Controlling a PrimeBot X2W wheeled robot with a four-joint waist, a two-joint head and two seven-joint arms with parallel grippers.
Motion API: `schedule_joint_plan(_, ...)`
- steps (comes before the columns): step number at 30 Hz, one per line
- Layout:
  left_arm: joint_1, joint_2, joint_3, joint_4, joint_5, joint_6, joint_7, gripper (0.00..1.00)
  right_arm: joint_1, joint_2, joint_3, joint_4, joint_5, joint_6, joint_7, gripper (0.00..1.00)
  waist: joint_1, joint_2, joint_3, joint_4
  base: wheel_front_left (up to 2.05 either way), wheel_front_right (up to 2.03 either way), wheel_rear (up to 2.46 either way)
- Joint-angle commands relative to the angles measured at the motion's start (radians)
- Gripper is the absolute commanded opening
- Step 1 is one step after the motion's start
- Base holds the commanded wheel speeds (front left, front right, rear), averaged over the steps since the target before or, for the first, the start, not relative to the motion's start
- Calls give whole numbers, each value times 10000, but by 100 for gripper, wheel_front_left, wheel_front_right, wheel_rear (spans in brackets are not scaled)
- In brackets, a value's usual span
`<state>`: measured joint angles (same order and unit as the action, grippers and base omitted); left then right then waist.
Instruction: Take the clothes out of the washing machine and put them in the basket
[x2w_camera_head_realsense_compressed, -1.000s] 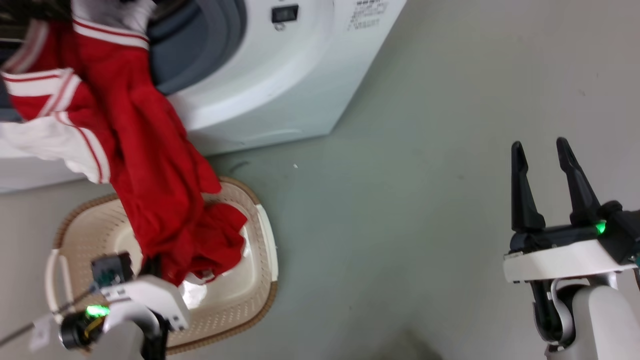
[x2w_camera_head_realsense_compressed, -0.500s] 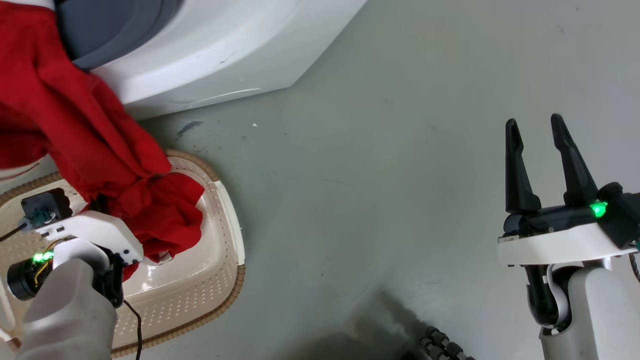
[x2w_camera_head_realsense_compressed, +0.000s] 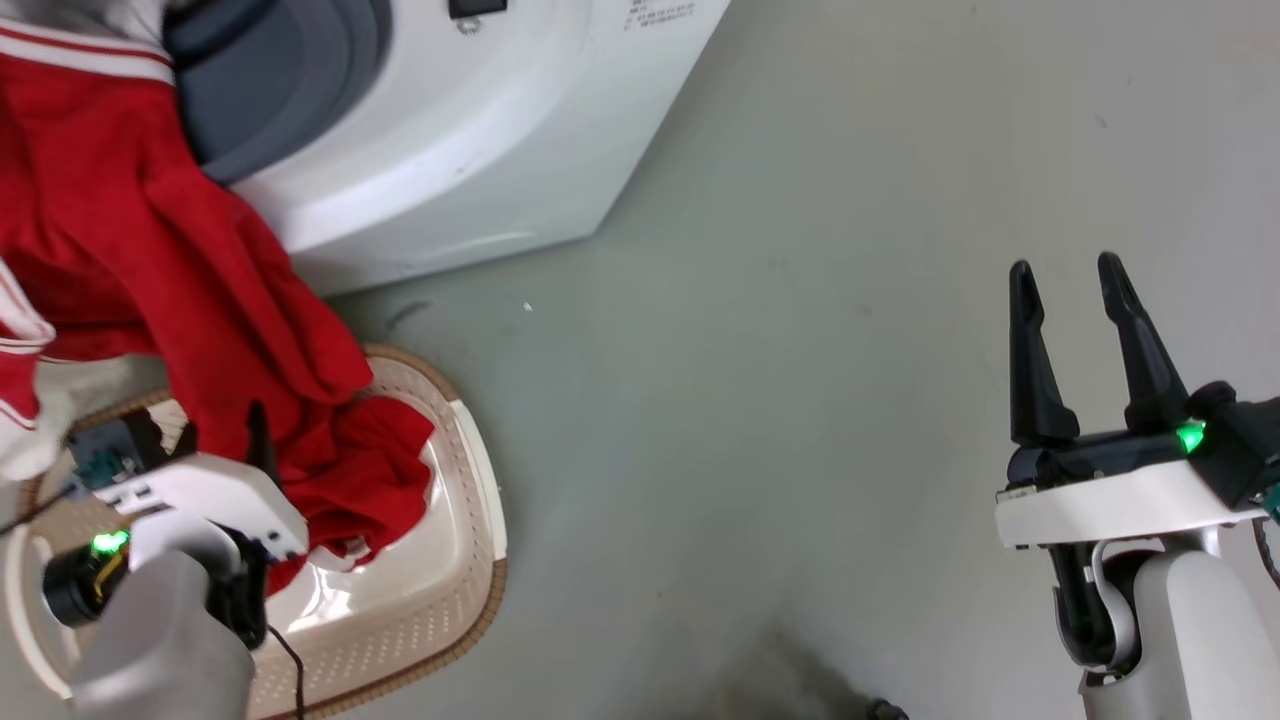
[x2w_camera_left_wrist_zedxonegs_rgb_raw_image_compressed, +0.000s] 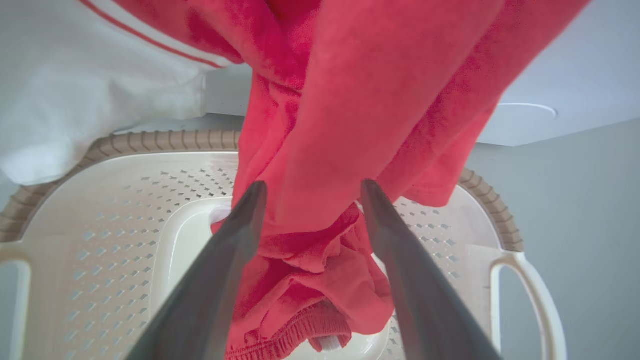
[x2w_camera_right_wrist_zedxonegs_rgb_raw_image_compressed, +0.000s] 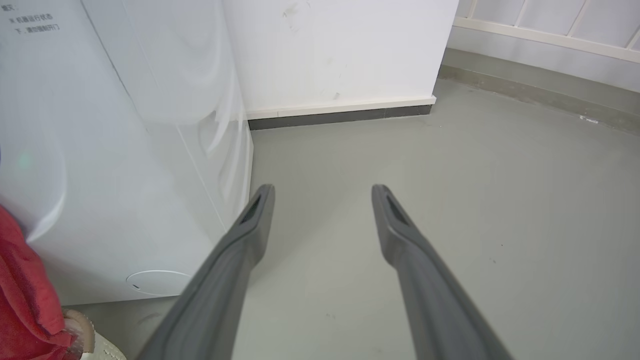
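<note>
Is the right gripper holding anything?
No, the right gripper is open over the grey floor, with nothing in its grasp.

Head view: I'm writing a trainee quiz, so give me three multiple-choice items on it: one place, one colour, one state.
1. Where does the lower end of the clothes lie? A on a chair; B in the basket; C on a shelf.
2. What colour is the basket's rim? A blue; B black; C brown.
3. How is the right gripper? A open, empty; B shut on cloth; C shut, empty.
Key: B, red folds rest inside it; C, ribbed brown edge; A, fingers apart with nothing between.
</note>
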<state>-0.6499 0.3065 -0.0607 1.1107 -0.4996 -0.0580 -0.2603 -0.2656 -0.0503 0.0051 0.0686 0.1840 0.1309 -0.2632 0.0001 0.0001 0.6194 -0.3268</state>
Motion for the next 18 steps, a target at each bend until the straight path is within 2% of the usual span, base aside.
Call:
schedule_joint_plan(1, 524, -173, 130, -438, 151, 92, -68, 100, 124, 2, -66, 53, -100, -3, -18, 100, -1, -1, -549, 217, 0, 0, 0)
schedule_joint_plan(3, 957, -325, 294, -1102, 333, 224, -69, 100, 227, 2, -103, 96, -176, -3, -18, 100, -1, -1, -891, 331, 0, 0, 0)
schedule_joint_plan(12, 2997, -1310, 1234, -3814, 1382, 318, -49, 100, 727, 0, -270, 306, -478, -3, -18, 100, -1, -1, -2262, 778, 0, 0, 0)
schedule_joint_plan(18, 3776, -1769, 1923, -5536, 2168, 195, -51, 100, 1030, 0, -358, 321, -579, -3, -18, 100, -1, -1, -2754, 928, 0, 0, 0)
